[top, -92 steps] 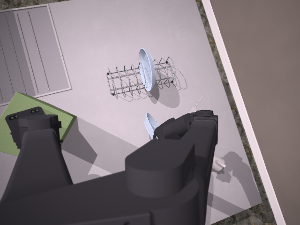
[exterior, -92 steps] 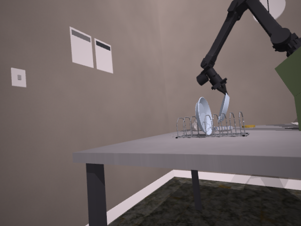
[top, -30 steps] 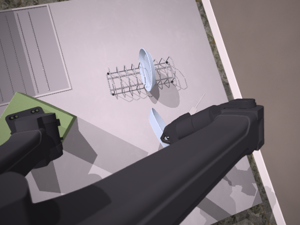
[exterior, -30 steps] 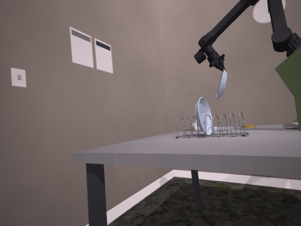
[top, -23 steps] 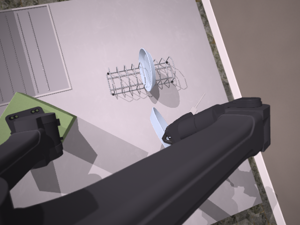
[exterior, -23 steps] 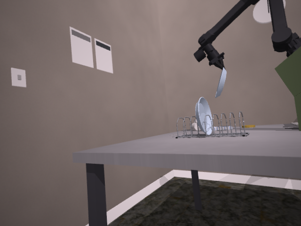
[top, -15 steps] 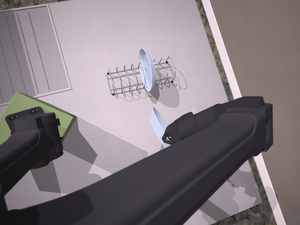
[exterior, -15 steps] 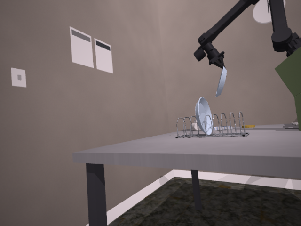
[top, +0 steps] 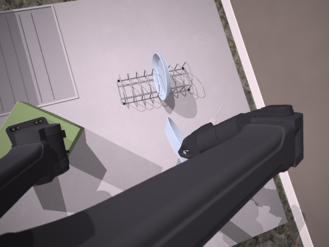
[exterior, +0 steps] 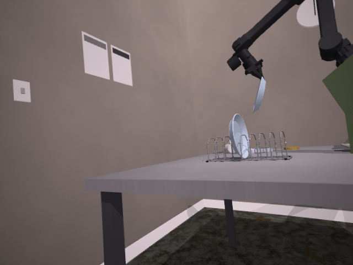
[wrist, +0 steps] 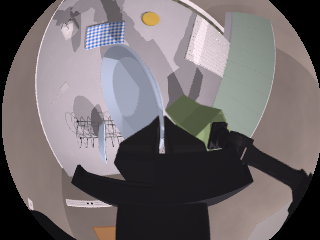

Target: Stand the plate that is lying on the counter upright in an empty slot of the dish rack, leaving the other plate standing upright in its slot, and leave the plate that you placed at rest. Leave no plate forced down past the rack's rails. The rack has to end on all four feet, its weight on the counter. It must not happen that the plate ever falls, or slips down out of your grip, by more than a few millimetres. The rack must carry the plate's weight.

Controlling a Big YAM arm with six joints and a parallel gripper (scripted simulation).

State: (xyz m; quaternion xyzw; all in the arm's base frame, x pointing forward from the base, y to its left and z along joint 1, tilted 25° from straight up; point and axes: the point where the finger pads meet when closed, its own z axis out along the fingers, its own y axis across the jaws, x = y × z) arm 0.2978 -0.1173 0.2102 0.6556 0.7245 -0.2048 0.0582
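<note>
A pale blue plate [exterior: 259, 95] is held by its top rim in the clenched hand [exterior: 258, 74], hanging edge-down high above the surface [exterior: 284, 174], near the dish rack [exterior: 282, 137]. In the top view its lower part is hidden by the arm [top: 201, 180]. A second plate [exterior: 239, 137] is seen standing tilted in a middle slot.

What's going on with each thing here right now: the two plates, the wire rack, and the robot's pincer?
Held plate: in the air, hanging edge-down from its rim, off to the side of the rack.
Other plate: standing in a slot, leaning a little.
Rack: on the counter, most slots free.
Gripper: fingers shut on the held plate's rim.
</note>
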